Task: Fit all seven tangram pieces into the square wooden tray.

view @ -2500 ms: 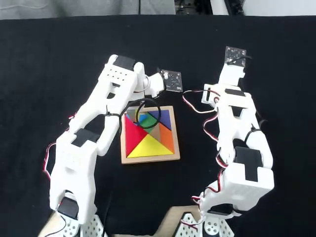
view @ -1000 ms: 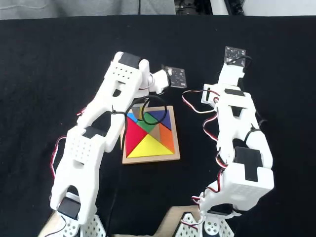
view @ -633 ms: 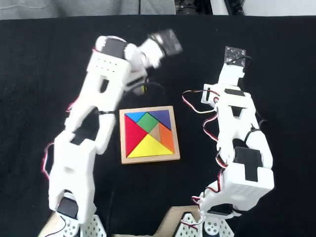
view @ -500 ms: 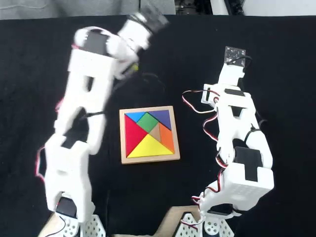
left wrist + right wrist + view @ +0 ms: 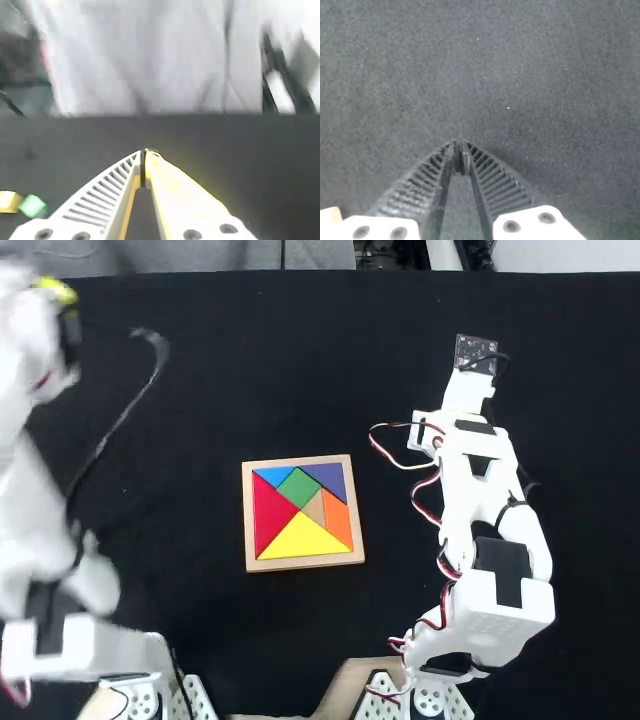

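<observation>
The square wooden tray (image 5: pixel 303 561) lies mid-table with its coloured tangram pieces (image 5: pixel 300 512) packed flat inside: red, yellow, blue, green, purple, orange and a tan one. The left arm (image 5: pixel 30 490) stands raised at the table's left edge, far from the tray. Its gripper (image 5: pixel 145 152) is shut with nothing in it and points over the black cloth toward the room behind. The right arm (image 5: pixel 485 510) stretches along the right side of the tray. Its gripper (image 5: pixel 458 150) is shut, empty, low over bare cloth.
Black cloth (image 5: pixel 320 360) covers the table on all sides of the tray. Red and white cables (image 5: pixel 400 455) loop off the right arm toward the tray's right edge. A small green and yellow object (image 5: pixel 22 204) shows beside the left gripper's base.
The left arm has lifted off the tray and swung away up and to the far left edge. The tray and the right arm have not moved.
</observation>
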Tool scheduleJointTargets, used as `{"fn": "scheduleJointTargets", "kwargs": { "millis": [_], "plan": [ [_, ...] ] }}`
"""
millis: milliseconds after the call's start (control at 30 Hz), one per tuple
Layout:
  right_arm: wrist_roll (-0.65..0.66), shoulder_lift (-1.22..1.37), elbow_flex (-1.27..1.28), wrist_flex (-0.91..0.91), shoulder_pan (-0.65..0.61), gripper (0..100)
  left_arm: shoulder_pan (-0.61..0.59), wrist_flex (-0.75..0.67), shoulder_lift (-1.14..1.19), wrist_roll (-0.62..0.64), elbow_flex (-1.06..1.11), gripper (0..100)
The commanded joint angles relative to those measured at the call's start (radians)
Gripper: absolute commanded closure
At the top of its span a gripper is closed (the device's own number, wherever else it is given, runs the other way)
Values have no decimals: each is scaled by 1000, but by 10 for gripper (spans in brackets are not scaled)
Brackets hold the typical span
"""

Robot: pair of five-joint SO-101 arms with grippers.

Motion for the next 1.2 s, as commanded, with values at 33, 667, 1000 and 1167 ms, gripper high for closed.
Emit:
{"fn": "scheduleJointTargets", "kwargs": {
  "millis": [33,667,1000,1167],
  "plan": [
    [11,-8,-45,11,-15,987,-90,8,-196,8,222,970],
    [12,-608,-51,347,-86,987,-139,-545,-749,6,1176,970],
    [12,-951,10,468,-118,987,-139,-861,-1175,2,1759,970],
    [12,-1106,84,473,-118,987,-133,-1069,-1349,2,2034,970]
  ]
}}
